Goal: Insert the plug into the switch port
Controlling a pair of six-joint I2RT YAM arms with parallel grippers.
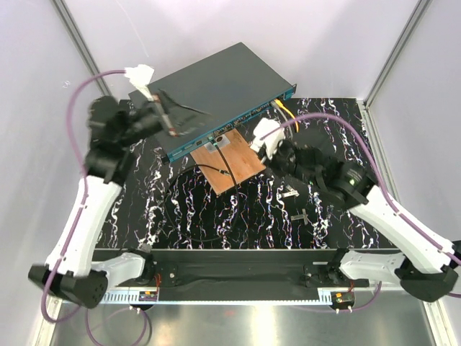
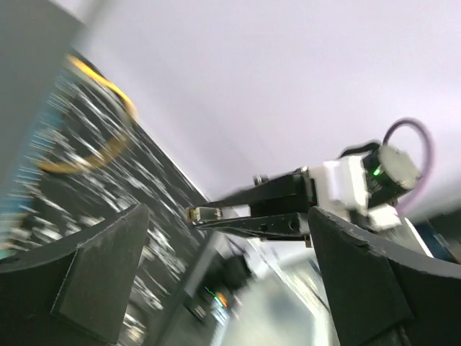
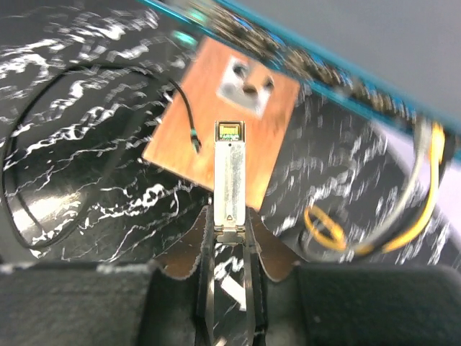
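Black and spread wide, the left gripper's (image 1: 184, 119) fingers (image 2: 94, 281) hang over the top of the switch (image 1: 216, 86) with nothing between them. The switch, a flat dark grey metal box, lies at a slant across the back of the marbled black table (image 1: 238, 216), its narrow teal front face (image 1: 238, 119) turned toward the arms. Just in front of that face sits a copper-brown board (image 1: 234, 169), with a thin black cable (image 3: 43, 144) looping over the table at its left.

The plug (image 3: 230, 169), a slim silver module, is clamped by its rear end in the right gripper (image 3: 230, 227). Its long axis runs straight out in line with the fingers, and its gold-contact tip points away from the gripper toward the teal face. The tip sits above the copper board, short of the ports (the left wrist view shows it side-on, roughly level). A yellow cable (image 3: 425, 209) curls from the switch's right end.
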